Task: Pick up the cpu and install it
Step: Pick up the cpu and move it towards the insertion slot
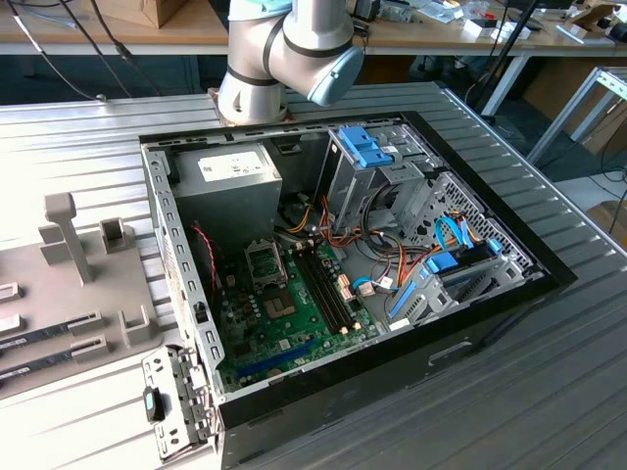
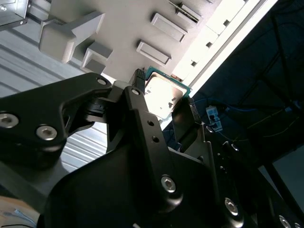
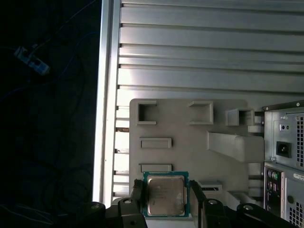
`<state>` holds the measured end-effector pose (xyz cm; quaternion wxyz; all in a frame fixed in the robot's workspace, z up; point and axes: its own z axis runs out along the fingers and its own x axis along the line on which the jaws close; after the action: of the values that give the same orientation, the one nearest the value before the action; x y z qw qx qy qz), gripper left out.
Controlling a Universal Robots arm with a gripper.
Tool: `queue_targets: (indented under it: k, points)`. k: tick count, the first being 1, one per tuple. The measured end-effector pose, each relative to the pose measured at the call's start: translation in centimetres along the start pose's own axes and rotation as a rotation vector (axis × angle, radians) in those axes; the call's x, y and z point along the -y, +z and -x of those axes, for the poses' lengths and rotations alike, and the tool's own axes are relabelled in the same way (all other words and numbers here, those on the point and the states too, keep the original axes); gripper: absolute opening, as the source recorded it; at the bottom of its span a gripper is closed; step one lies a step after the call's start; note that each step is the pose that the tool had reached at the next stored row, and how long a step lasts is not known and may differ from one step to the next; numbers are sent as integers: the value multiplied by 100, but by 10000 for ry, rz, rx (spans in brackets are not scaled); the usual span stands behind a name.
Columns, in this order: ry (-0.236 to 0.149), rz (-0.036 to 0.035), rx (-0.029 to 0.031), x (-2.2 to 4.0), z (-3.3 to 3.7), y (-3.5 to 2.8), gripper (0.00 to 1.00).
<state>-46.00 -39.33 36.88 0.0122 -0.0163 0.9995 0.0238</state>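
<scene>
Two opposite green edges of the cpu (image 3: 165, 197) sit clamped in the pincer (image 3: 166, 190) above the grey fixture tray (image 3: 190, 152); light, stiff, likely fragile underneath, so edge-holding suits it

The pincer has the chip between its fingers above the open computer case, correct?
No. The pincer has the chip between its fingers, but above the grey tray beside the computer case, not above the open case. The first wrist view shows this.
</scene>
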Motion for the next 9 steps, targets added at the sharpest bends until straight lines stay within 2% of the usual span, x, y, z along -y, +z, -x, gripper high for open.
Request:
queue_targets:
  k: [9]
  points:
    - [0,8,0,-2,1,-34,47]
